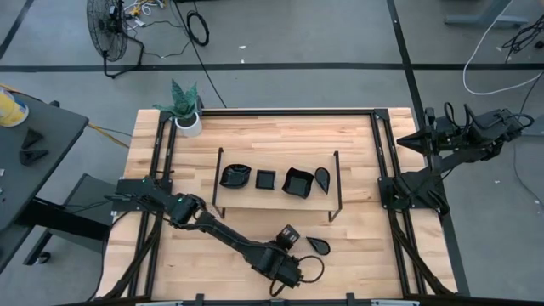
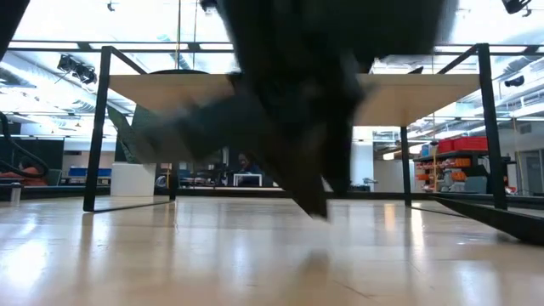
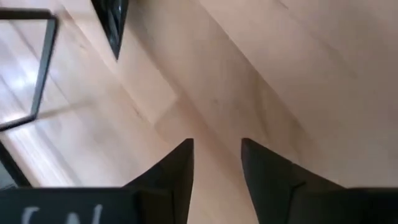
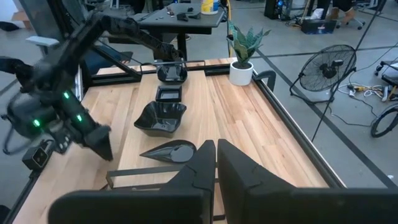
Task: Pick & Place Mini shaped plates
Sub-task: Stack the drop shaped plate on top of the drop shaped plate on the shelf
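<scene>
Glossy black teardrop mini plate (image 1: 319, 245) lies on the wooden counter (image 1: 357, 229) beside the left end effector (image 1: 290, 235), fingers parted, empty; right end effector (image 4: 215, 163) closed.

Plates (image 1: 265, 179) glossy black — table (image 1: 255, 136) pale wood; pot (image 1: 189, 124) white, plant (image 1: 183, 98) green.
</scene>
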`<state>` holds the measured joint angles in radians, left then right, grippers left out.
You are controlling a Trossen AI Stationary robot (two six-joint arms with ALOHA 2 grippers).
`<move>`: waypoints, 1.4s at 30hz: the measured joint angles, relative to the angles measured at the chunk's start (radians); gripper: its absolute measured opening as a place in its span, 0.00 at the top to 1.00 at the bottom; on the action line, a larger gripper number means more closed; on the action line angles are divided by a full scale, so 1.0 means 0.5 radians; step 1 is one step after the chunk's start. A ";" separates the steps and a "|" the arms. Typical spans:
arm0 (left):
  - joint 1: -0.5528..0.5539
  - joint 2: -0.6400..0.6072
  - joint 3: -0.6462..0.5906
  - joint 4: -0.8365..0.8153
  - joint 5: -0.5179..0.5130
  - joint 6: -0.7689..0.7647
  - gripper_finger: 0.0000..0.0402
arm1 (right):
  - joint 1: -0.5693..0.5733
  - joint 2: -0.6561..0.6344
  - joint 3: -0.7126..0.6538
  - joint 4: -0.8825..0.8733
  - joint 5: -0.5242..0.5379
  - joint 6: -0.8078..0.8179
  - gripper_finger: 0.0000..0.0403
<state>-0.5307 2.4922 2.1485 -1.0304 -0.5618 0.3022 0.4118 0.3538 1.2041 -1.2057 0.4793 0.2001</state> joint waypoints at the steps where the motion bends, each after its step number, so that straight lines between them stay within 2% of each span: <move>1: -0.013 -0.026 0.000 -0.036 0.020 -0.043 0.66 | 0.000 0.000 0.000 0.000 -0.001 0.000 0.94; 8: -0.078 -0.205 0.000 -0.120 0.117 -0.376 0.72 | 0.000 0.000 0.000 0.000 0.000 0.000 0.94; 16: -0.176 -0.418 0.000 -0.146 0.153 -0.434 0.98 | 0.000 0.000 0.000 0.000 0.000 0.000 0.94; 20: -0.167 -0.521 0.000 -0.138 0.216 -0.464 0.98 | 0.000 0.000 -0.001 0.000 0.000 0.001 0.94; 28: 0.022 -0.754 0.000 -0.112 0.252 -0.463 0.99 | 0.000 0.000 0.000 0.000 0.000 0.000 0.94; 36: 0.352 -1.066 0.000 -0.040 0.242 -0.351 0.99 | 0.000 0.000 0.000 0.000 0.000 0.000 0.94; 39: 0.483 -1.164 0.000 -0.038 0.315 -0.269 1.00 | 0.000 0.000 0.000 0.000 0.000 0.000 0.94; 42: 0.610 -1.287 -0.101 0.023 0.429 -0.203 1.00 | 0.000 0.000 0.000 0.000 0.000 0.000 0.94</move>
<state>-0.2256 1.8488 2.0981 -1.0187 -0.3471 0.2006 0.4117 0.3538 1.2040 -1.2057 0.4791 0.2002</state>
